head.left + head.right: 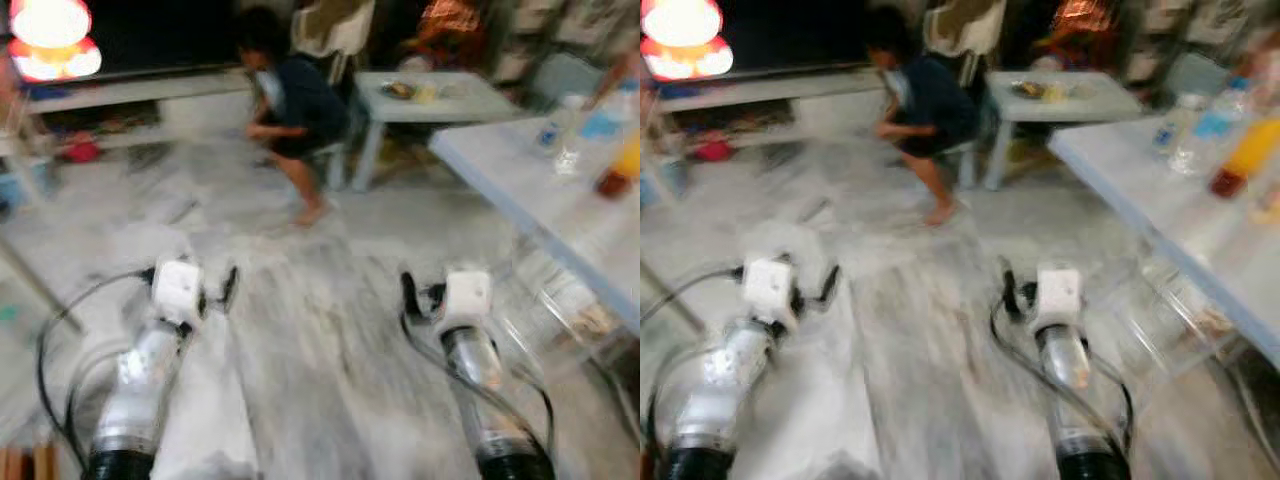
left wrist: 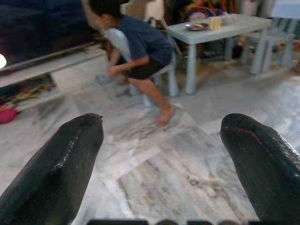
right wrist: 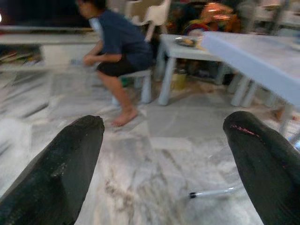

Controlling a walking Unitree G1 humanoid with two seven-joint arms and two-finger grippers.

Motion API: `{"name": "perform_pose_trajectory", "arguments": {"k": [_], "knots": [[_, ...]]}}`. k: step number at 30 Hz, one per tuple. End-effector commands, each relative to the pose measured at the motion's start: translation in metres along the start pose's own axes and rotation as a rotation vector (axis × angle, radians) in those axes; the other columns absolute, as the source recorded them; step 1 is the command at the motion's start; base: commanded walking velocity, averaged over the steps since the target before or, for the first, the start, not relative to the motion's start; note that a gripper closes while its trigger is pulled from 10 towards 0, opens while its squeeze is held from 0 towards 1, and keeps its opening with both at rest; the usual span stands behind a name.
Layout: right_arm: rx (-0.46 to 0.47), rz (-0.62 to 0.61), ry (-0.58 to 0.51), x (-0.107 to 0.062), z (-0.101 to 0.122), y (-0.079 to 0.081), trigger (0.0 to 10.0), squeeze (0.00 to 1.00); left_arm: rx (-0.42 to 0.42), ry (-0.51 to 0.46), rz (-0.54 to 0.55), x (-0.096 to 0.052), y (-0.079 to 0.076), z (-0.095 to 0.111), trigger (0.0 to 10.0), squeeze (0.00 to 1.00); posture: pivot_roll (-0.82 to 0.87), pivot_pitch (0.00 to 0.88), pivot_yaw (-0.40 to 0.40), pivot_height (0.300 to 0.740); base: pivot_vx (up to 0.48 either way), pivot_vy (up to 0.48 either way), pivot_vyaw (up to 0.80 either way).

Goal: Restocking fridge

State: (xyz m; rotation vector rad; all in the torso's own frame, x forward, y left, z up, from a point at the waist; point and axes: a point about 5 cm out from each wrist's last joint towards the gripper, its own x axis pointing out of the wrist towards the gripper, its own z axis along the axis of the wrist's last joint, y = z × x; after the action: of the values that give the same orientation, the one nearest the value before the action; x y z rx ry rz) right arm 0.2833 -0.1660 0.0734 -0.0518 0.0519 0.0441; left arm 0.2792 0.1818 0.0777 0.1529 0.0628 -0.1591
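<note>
Both arms reach forward at about table height above a grey marble floor (image 1: 310, 370), and the picture is blurred. The left hand (image 2: 161, 164) has its two black fingers spread wide apart with nothing between them, and the right hand (image 3: 164, 164) is spread just as wide and holds nothing. Far ahead, a person (image 1: 290, 110) in a dark shirt sits barefoot on a small chair, just beside a small pale table (image 1: 430, 100) that carries a plate. Along the right side runs a long light tabletop (image 1: 1160, 200), and on its far end stand clear bottles (image 1: 1200, 135) and an orange bottle (image 1: 1240, 155), well apart from both hands. A low shelf (image 1: 110, 100) lines the far left wall.
</note>
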Motion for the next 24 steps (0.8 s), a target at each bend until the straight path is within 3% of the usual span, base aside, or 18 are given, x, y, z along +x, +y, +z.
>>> {"name": "perform_pose_trajectory", "arguments": {"k": [1,18,24], "knots": [[-0.007,-0.042,-0.057,0.002,0.012,-0.011,10.0,0.00,-0.013,-0.027,-0.011,0.004,-0.006,0.008,10.0,0.00,0.00,0.000,-0.029,0.740,0.480,0.000,-0.80],[-0.050,-0.015,-0.190,0.000,0.037,-0.004,10.0,0.00,-0.105,-0.076,0.006,0.012,-0.011,0.026,10.0,0.00,-0.02,0.000,-0.025,0.740,0.438,0.000,-0.80],[-0.039,-0.027,-0.171,-0.002,0.032,-0.007,10.0,0.00,-0.103,-0.074,-0.023,0.012,-0.014,0.028,10.0,0.00,-0.02,0.000,-0.021,0.740,0.393,0.000,-0.80]]}}
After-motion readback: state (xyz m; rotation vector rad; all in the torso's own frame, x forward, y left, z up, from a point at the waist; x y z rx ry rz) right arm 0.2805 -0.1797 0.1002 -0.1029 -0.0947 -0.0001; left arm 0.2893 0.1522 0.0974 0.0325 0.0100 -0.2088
